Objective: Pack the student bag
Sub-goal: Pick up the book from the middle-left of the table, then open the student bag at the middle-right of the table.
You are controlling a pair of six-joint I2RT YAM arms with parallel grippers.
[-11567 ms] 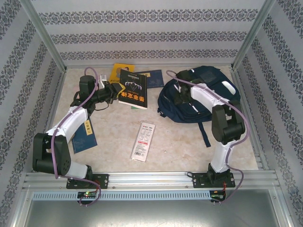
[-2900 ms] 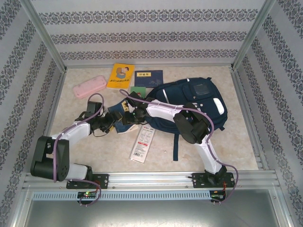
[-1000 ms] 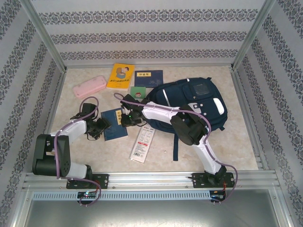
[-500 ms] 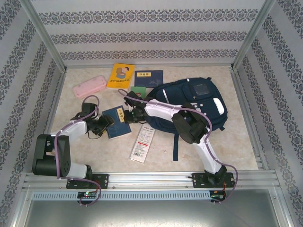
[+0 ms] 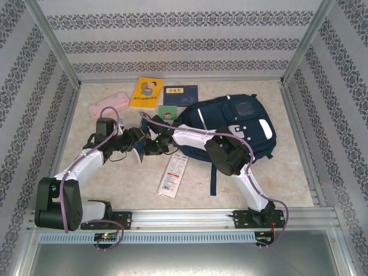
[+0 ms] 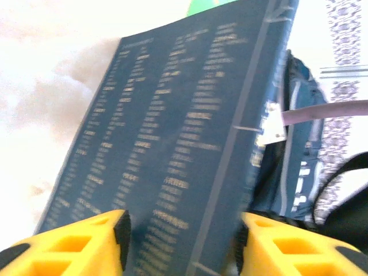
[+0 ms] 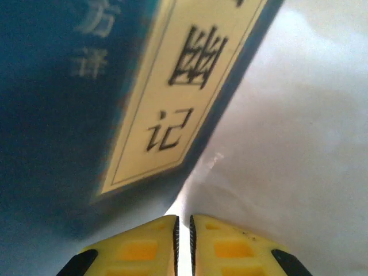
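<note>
The student bag (image 5: 241,123), navy with white stripes, lies flat at the right of the table. It also shows at the right of the left wrist view (image 6: 290,149). Left of it, a dark blue book (image 5: 139,152) stands tilted up between my two grippers. My right gripper (image 5: 150,146) is shut, and the book's front-cover edge (image 7: 86,86) runs down into its jaws (image 7: 184,221). My left gripper (image 5: 136,140) is open. Its yellow fingers (image 6: 86,241) are apart in front of the book's back cover (image 6: 172,132), which is wider than the gap.
A pink pencil case (image 5: 109,105), a yellow book (image 5: 146,93), a blue booklet (image 5: 181,95) and a small green book (image 5: 168,112) lie along the back. A white flat pack (image 5: 174,171) lies in front of the grippers. A bag strap (image 5: 214,172) trails toward the near edge.
The blue book has tipped up from lying flat on the table. My left gripper has moved up and to the right against it, jaws slightly narrower. The right gripper stayed by the book.
</note>
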